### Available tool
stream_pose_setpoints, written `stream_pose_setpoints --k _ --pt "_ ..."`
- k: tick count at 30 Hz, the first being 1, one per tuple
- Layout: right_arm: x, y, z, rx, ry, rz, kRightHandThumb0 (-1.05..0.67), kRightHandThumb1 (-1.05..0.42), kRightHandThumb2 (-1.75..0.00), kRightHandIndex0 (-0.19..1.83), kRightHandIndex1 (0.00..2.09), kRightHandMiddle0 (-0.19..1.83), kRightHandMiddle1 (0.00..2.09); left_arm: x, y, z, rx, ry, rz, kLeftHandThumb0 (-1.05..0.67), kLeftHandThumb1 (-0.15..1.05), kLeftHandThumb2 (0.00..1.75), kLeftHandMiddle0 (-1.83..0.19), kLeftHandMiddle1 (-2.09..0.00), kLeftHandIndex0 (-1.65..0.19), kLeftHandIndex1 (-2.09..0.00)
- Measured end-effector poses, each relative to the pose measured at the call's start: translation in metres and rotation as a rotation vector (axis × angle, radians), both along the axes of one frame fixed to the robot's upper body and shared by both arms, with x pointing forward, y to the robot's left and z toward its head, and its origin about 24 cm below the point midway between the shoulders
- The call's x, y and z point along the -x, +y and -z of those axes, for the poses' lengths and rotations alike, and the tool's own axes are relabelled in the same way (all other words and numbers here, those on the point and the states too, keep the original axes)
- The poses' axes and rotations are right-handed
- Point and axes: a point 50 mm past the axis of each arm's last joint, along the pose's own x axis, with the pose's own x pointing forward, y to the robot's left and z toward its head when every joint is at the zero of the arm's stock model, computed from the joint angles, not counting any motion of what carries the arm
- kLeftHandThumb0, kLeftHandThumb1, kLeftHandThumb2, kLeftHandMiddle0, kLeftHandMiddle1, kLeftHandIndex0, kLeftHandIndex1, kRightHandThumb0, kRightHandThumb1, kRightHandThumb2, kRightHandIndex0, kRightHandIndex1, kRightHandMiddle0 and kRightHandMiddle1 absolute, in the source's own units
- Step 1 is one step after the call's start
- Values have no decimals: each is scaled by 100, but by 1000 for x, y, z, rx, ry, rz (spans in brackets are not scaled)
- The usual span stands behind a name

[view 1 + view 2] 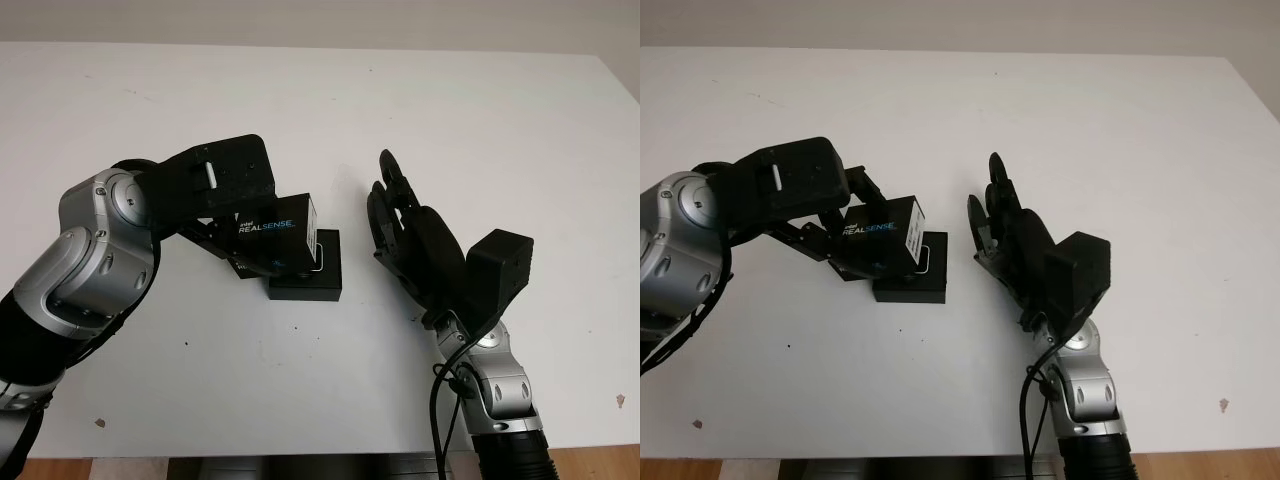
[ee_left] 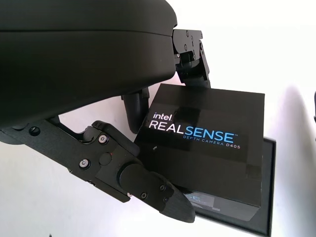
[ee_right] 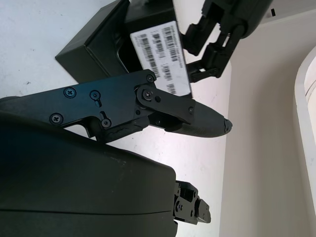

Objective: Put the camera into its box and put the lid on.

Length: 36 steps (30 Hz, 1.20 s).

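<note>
Left hand (image 1: 262,232) grasping black cardboard RealSense lid (image 1: 277,238), tilted, held over the left part of the open black box base (image 1: 306,275) on the white table (image 1: 450,120). Right hand (image 1: 405,228) released, holding nothing, just right of base.

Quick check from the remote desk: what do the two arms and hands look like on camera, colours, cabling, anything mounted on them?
Both arms have silver-grey metal joint housings with black sections. The left hand and right hand are black, three-fingered, with visible screws on the finger links. A black boxy camera module sits at the right wrist, and a black cable loops along that forearm.
</note>
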Motion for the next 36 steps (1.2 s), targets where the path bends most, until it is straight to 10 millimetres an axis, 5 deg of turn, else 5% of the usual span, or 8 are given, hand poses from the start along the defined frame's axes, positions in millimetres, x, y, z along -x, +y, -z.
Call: stream_pose_setpoints --k 14,19,23,36 --pt "2 7 1 8 -12 14 -67 -105 -65 -19 0 -19 0 4 -6 4 -14 37 31 -45 105 22 8 -170 13 -145" --pt "2 9 2 1 -9 21 -68 -105 -65 -19 0 -19 0 7 -9 8 -26 58 35 -45 105 22 19 -134 19 -102" --pt "4 9 4 -4 -3 26 -68 -105 -65 -19 0 -19 0 8 -14 7 -43 55 44 -43 105 23 19 -112 19 -86" --pt "5 11 4 -11 -6 25 -68 -105 -65 -19 0 -19 0 7 -31 7 -57 23 89 -47 105 23 19 -135 19 -102"
